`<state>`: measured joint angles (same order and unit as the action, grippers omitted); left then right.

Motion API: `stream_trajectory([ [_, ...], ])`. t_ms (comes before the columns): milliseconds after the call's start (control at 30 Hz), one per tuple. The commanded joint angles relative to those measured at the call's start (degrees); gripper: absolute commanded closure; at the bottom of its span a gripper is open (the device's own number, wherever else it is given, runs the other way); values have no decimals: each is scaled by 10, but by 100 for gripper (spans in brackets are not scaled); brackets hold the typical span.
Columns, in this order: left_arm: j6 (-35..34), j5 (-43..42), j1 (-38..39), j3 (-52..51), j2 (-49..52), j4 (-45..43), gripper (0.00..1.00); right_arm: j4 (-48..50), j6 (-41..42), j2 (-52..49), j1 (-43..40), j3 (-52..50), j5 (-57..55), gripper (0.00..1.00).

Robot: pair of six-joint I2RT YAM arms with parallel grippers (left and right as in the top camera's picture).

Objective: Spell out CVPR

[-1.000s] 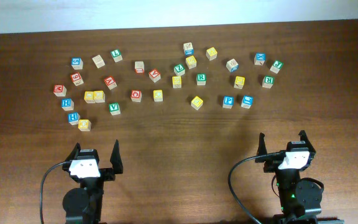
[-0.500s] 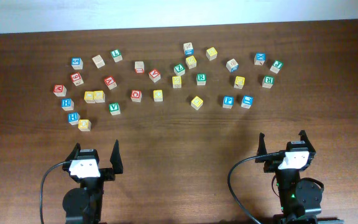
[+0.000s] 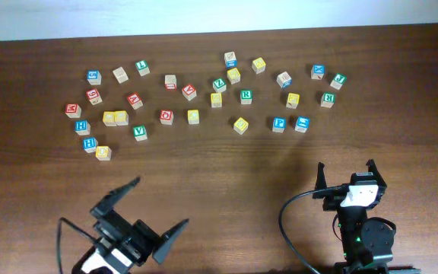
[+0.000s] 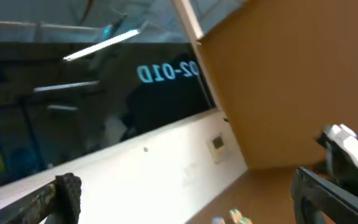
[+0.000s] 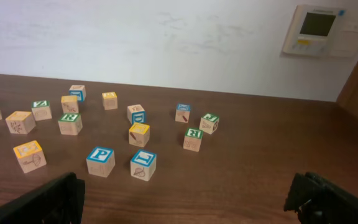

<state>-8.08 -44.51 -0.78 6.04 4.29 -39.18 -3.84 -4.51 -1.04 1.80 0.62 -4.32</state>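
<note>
Many lettered wooden blocks lie scattered across the far half of the table [image 3: 226, 167]. A blue P block [image 3: 279, 124] shows in the right wrist view [image 5: 100, 160] too. A green R block [image 3: 245, 96] also shows in the right wrist view [image 5: 70, 123]. Green V blocks sit at the left [image 3: 139, 132] and at the centre [image 3: 219, 84]. I cannot pick out a C block. My left gripper [image 3: 144, 218] is open, empty, and turned diagonally near the front edge; in its own view [image 4: 185, 205] it points up at the wall. My right gripper [image 3: 345, 173] [image 5: 185, 199] is open and empty, well short of the blocks.
A blue block [image 5: 143, 164] sits right of the P block. A yellow block [image 3: 240, 125] lies left of it. Red, yellow and blue blocks cluster at the far left [image 3: 90, 114]. A wall panel [image 5: 319, 30] hangs behind the table.
My left arm has swung up and twisted, so its gripper now lies diagonally near the front edge. The right arm and the blocks have not moved.
</note>
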Motion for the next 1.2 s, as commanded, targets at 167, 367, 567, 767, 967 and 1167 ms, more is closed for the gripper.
stream_trajectory([
  [167, 17, -129, -1, 505, 251, 483, 1, -3, 3, 2, -3, -3, -9, 2],
  [367, -45, -198, -1, 705, 483, 619, 1, -3, 3, 2, -3, -3, -9, 2],
  [567, -38, 277, 69, 768, 604, 791, 1, -3, 3, 2, -3, -3, -9, 2],
  [767, -6, 477, 189, 986, 936, 1147, 1, -3, 3, 2, -3, -3, -9, 1],
  [967, -7, 292, 189, 991, 1084, 1095, 1, -3, 3, 2, -3, -3, -9, 2],
  [1167, -92, 385, 195, 991, 1125, 1030, 1, -3, 3, 2, -3, -3, -9, 2],
])
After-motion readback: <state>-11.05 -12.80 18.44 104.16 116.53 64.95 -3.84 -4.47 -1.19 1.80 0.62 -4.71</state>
